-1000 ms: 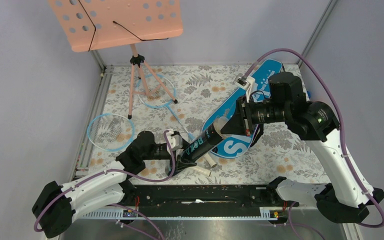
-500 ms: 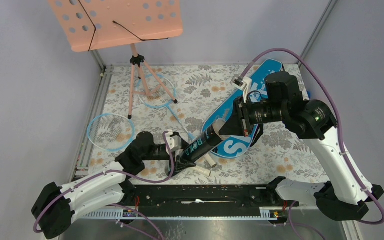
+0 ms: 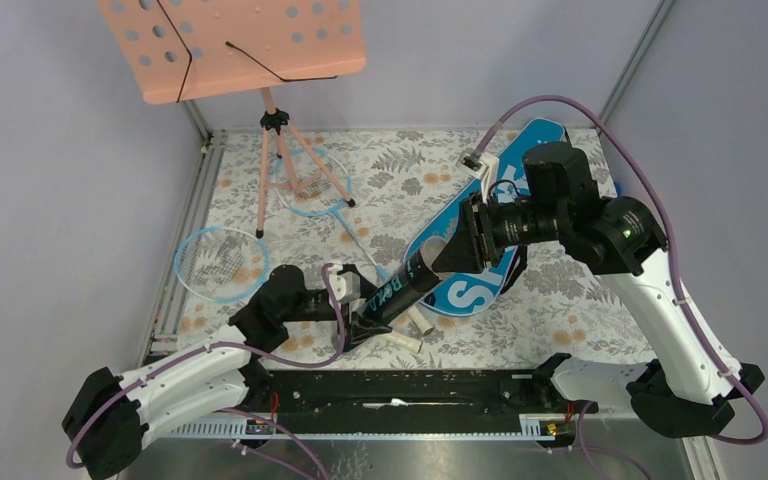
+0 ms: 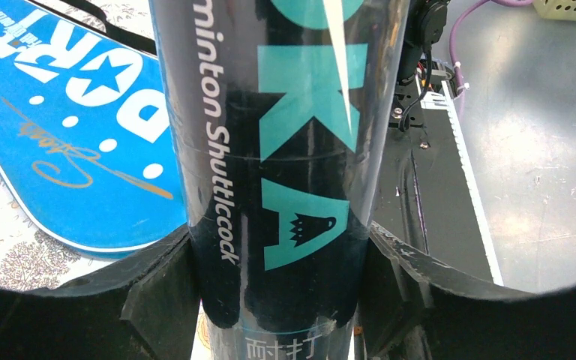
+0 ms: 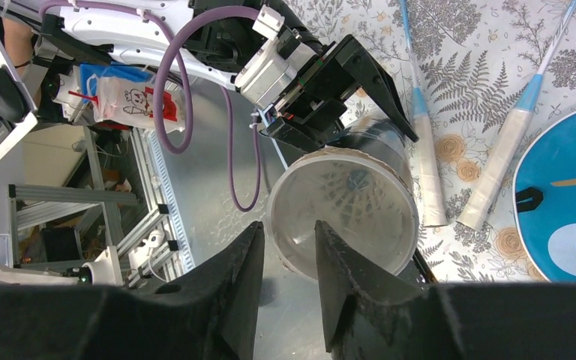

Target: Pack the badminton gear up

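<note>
Gripping the dark tube [image 3: 405, 285] near its lower end, the left claw [image 3: 363, 325] has one black finger pressed to each side of the printed wall, so it is clenched on the tube. The tube is tilted, with its low end in that claw near the front of the bench [image 3: 580, 300] and its open mouth raised toward the right arm. The right claw [image 5: 286, 232] sits right at that mouth with its fingers parted and a clear gap between them; one finger lies over the opening and the other just outside the rim, and nothing is held between them. Something pale and ribbed shows faintly deep inside the tube, too blurred to name. The blue "SPORT" bag [image 3: 467, 292] lies flat on the flowered cloth, running from beneath the tube's raised end toward the far right corner. One light-blue racket [image 3: 222, 262] rests with its head near the bench's left edge, and the other racket [image 3: 310, 180] has its head among the tripod legs of the pink music stand [image 3: 230, 45] at the back left. Both cream handles lie on the cloth just beside the tube's lower half, between the tube and the bag.
</note>
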Robot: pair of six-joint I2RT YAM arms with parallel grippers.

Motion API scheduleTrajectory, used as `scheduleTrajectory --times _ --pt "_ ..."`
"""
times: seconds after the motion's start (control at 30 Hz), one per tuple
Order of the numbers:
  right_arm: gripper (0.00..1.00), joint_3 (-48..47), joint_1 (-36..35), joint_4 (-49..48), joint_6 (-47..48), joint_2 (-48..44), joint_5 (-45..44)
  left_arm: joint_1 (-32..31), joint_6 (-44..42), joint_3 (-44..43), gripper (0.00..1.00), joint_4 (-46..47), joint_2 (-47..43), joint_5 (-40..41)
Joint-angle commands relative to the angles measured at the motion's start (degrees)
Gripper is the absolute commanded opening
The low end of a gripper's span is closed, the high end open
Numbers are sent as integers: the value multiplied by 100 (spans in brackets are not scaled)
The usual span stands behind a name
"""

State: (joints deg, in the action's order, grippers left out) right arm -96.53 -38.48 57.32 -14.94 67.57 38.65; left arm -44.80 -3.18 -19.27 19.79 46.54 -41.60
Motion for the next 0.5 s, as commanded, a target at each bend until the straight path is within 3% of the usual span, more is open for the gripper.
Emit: scheduleTrajectory --times 0.0,0.47 --pt "41 -189 -69 -95 -46 55 -43 -4 -38 -42 26 656 -132 -175" --pt "51 -314 -101 -367 -250 134 -52 -12 -50 -33 25 675 -102 -272"
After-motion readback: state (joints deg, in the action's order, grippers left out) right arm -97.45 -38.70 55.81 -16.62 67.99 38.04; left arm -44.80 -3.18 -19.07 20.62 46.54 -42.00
